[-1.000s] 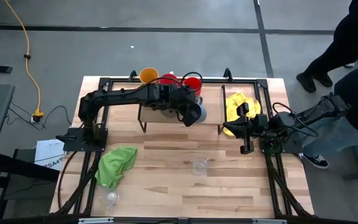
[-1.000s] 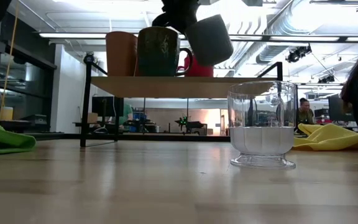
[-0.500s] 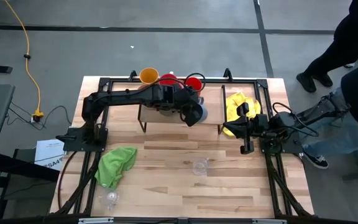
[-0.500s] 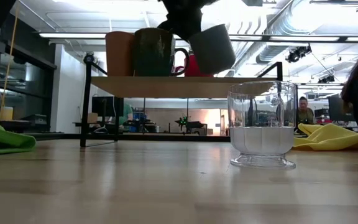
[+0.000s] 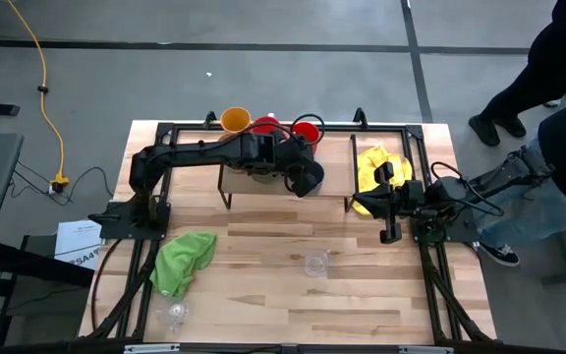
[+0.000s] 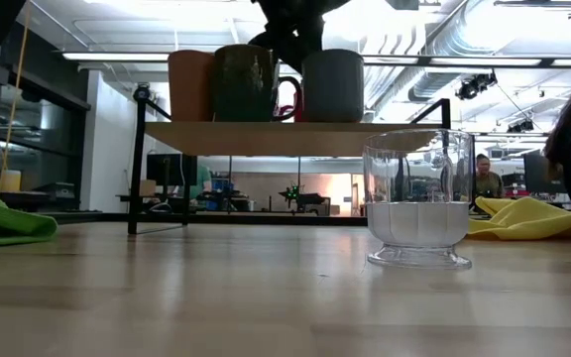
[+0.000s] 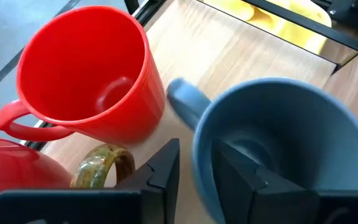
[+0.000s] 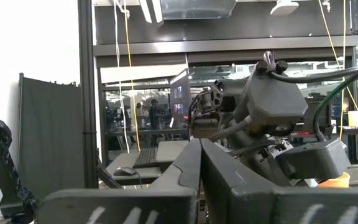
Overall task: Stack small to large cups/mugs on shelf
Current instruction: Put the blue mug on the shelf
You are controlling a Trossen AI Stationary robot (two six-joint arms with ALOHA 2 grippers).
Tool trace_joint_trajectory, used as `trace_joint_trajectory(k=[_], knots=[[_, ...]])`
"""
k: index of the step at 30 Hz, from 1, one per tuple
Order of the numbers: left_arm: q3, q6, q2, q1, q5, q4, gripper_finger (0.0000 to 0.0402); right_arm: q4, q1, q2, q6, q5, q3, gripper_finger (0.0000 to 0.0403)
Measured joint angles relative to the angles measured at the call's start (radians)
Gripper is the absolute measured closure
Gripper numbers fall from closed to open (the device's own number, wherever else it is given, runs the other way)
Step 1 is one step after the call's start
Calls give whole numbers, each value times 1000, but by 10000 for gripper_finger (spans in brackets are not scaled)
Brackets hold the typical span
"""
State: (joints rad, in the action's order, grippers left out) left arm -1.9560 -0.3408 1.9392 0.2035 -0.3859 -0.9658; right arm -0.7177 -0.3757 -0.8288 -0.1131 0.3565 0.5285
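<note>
My left gripper (image 5: 301,171) reaches over the light-wood shelf (image 6: 285,137) and is opening around the rim of a blue-grey mug (image 6: 333,85), which stands upright on the shelf board. A brown mug (image 6: 248,83) and a tan cup (image 6: 193,85) stand beside it on the board. Two red mugs (image 7: 86,74) (image 5: 266,125) and a yellow-orange cup (image 5: 235,120) stand at the shelf's far side. Two clear glasses (image 5: 314,264) (image 5: 177,313) stand on the table. My right gripper (image 5: 389,218) waits shut at the table's right. My left gripper is letting go of the blue-grey mug's rim (image 7: 201,163) next to the handle (image 7: 182,99). One finger (image 7: 236,177) is inside the mug and the other finger (image 7: 160,171) is outside. The fingers come from above, pointing down. The mug is upright with its base on the shelf board.
A green cloth (image 5: 185,261) lies at the table's left, a yellow cloth (image 5: 376,167) at the far right beside the shelf. The nearer glass (image 6: 417,198) stands on the table in front of the shelf. A person's legs (image 5: 558,59) show beyond the right edge.
My left gripper has gone down with the blue-grey mug and drawn it toward the brown mug. The mug was tilted and clear of the shelf; now it stands upright on the board.
</note>
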Motion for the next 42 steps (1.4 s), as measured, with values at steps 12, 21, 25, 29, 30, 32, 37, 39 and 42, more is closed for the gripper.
trace_joint_trajectory(k=[12, 21, 25, 29, 30, 32, 37, 39, 42], knots=[[0, 5, -30, 0, -60, 68, 249, 0, 0, 0, 0, 0, 0, 403], [-1, 23, -161, -35, 7, 65, 250, 0, 0, 0, 0, 0, 0, 403], [35, 46, -215, -137, 31, 88, 310, 2, 0, 0, 0, 0, 0, 403], [180, 15, -264, -250, -1, 215, 389, 3, 0, 0, 0, 0, 0, 403], [234, -7, -277, -274, -11, 264, 388, 3, 0, 0, 0, 0, 0, 403], [354, -70, -300, -320, -35, 398, 387, 3, 0, 0, 0, 0, 0, 403], [641, -291, -316, -409, -87, 851, 397, 3, 0, 0, 0, 0, 0, 403], [711, -386, -301, -434, -163, 1004, 400, 3, 0, 0, 0, 0, 0, 403], [771, -493, -265, -453, -314, 1118, 400, 3, 1, 0, 0, 0, 0, 403]])
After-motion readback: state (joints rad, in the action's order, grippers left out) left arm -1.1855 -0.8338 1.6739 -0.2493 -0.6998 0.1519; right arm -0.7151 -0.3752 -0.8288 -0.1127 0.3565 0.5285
